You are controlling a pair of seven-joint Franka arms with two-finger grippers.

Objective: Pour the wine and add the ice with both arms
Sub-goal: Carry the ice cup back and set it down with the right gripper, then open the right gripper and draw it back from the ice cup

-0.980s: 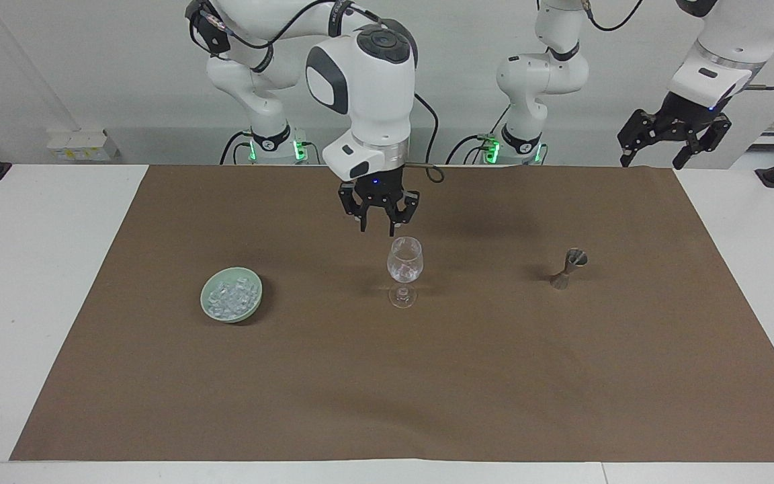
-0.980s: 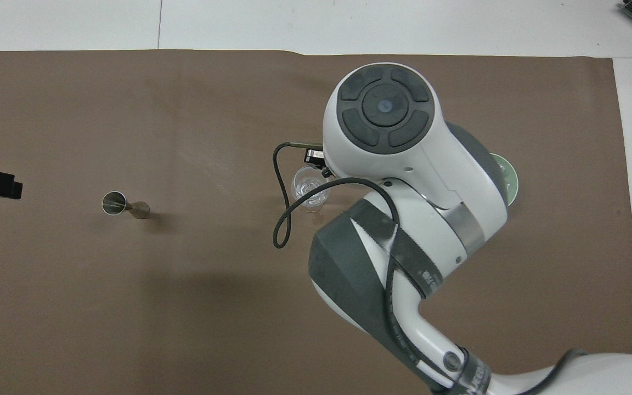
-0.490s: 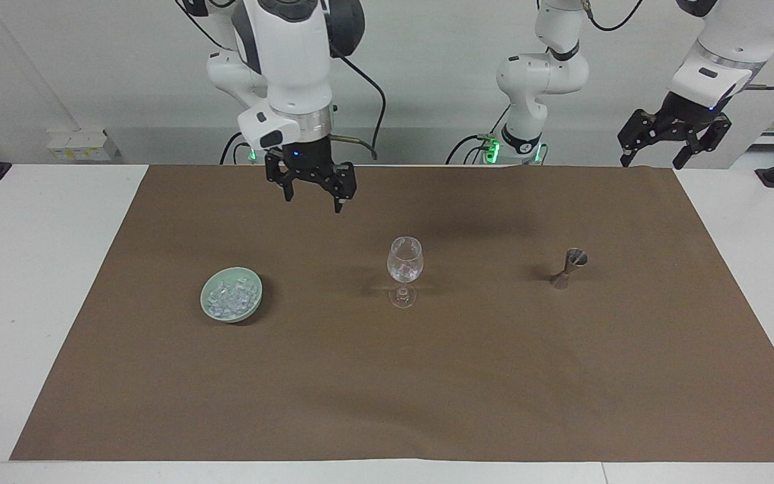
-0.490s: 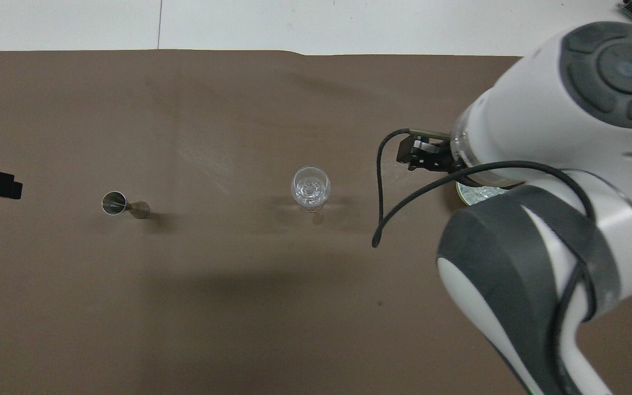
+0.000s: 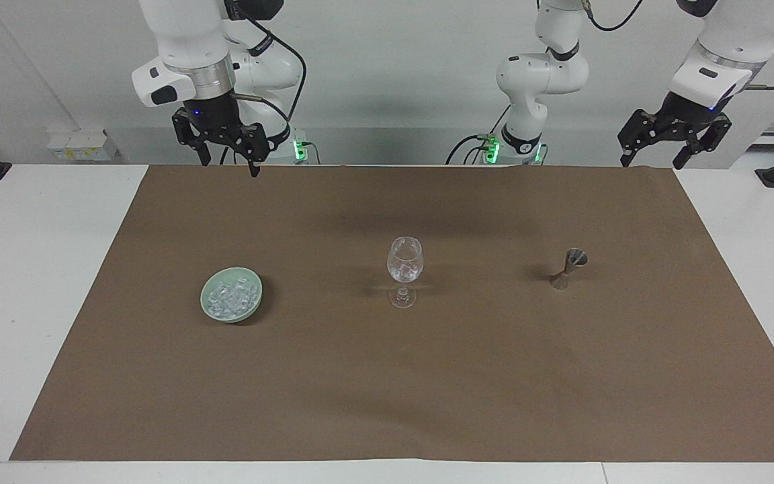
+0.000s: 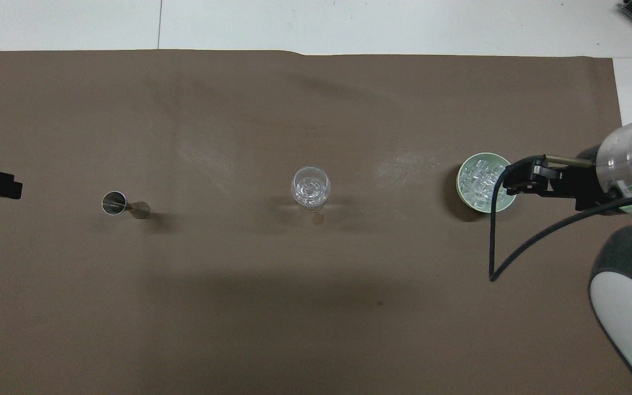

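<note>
A clear stemmed glass (image 5: 405, 269) (image 6: 310, 187) stands mid-mat with a few pieces of ice (image 5: 405, 273) in its bowl. More ice (image 5: 229, 297) (image 6: 480, 180) is heaped in a pale green bowl (image 5: 254, 302) (image 6: 505, 204) toward the right arm's end. My right gripper (image 5: 229, 165) hangs open and empty, high over the green bowl. Raised off the table at its own end, my left gripper (image 5: 652, 161) waits, open and empty. No wine is in view.
A small metal jigger (image 5: 568, 267) (image 6: 124, 204) stands on the brown mat (image 5: 387, 390) toward the left arm's end. White tabletop (image 5: 37, 269) borders the mat at both ends.
The right gripper, just above the glass a second ago, has lifted and swung toward the right arm's end, uncovering the green bowl from above. The left arm has not moved.
</note>
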